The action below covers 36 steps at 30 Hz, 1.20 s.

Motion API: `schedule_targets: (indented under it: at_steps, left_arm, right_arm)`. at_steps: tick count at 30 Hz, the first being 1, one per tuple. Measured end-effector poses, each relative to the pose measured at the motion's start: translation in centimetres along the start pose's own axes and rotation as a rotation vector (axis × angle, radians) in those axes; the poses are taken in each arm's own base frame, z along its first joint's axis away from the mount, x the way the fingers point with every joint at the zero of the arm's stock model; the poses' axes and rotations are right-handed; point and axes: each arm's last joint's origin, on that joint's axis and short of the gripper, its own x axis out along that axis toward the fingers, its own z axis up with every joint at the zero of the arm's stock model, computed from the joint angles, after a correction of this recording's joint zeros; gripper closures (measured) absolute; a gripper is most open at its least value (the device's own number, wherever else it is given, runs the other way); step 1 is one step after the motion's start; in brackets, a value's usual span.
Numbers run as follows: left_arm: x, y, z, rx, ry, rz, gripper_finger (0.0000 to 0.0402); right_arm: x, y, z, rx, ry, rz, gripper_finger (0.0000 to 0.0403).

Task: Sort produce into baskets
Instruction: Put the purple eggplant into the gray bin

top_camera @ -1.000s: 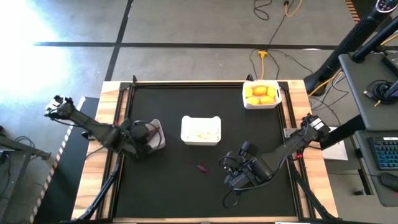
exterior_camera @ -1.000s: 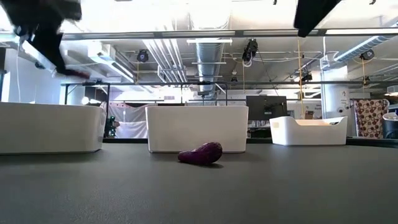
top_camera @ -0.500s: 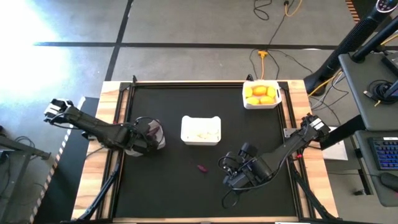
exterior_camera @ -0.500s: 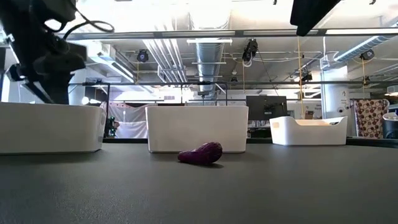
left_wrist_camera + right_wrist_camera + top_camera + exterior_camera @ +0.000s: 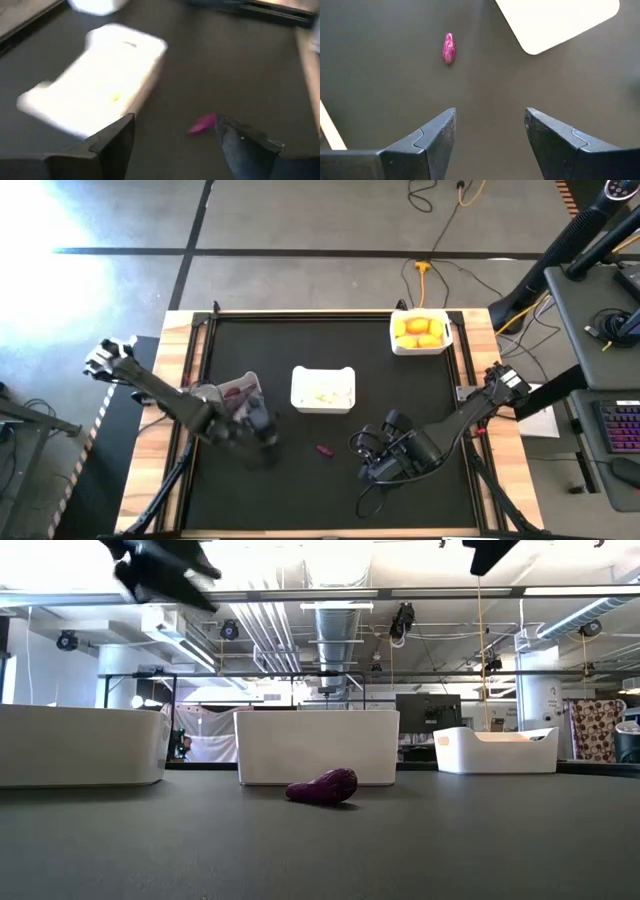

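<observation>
One small purple eggplant piece (image 5: 324,449) lies on the black bench (image 5: 320,500), in front of the middle white rounded-rectangular plastic basket (image 5: 323,389) and between both arms. The left gripper (image 5: 175,142) hovers beside the left white basket (image 5: 240,390), jaws wide apart and empty. The right gripper (image 5: 490,135) hovers near the piece, jaws wide apart and empty. The far-right white basket (image 5: 420,332) contains yellow lemons (image 5: 418,330).

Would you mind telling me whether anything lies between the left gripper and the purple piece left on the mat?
Nothing visible does. The left gripper, open, hangs above the mat, with bare mat between it and the purple piece. The middle basket sits off to the side, out of the path.
</observation>
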Motion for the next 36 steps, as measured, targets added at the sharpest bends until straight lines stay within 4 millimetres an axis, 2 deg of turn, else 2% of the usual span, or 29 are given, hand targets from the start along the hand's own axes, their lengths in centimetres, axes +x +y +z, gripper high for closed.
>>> schedule_targets:
  at_steps: [2, 5, 12, 16, 25, 28, 31, 36]
  left_arm:
    - [1.4, -1.7, -0.4, 0.055, 0.002, -0.074, 0.0144]
    - [4.6, -3.0, -1.5, 0.061, 0.099, -0.146, 0.0150]
    - [11.4, -5.3, -4.9, 0.250, 0.220, -0.078, 0.0174]
    - [14.0, -6.2, -5.9, 0.297, 0.253, -0.049, 0.0181]
    - [17.7, -7.2, -6.6, 0.275, 0.313, -0.043, 0.0188]
    - [18.5, -7.2, -6.7, 0.247, 0.329, -0.037, 0.0205]
    - [18.5, -7.1, -6.3, 0.213, 0.329, -0.048, 0.0247]
    - [17.1, -6.5, -4.9, 0.216, 0.322, -0.014, 0.0357]
  right_arm:
    - [-0.2, 0.0, 0.1, 0.000, -0.002, 0.006, 0.0174]
    - [-0.4, 0.1, 0.2, 0.004, 0.006, 0.021, 0.0174]
    - [-0.4, 0.2, 0.1, 0.004, 0.054, 0.050, 0.0174]
    - [-0.4, 0.2, -0.1, 0.008, 0.102, 0.074, 0.0174]
    - [-0.5, 0.2, -0.2, 0.037, 0.125, 0.080, 0.0174]
    - [-0.4, 0.2, -0.2, 0.021, 0.126, 0.076, 0.0174]
    - [-0.4, 0.1, -0.1, -0.006, 0.124, 0.076, 0.0174]
    - [0.0, -0.4, 0.7, -0.043, 0.116, 0.065, 0.0174]
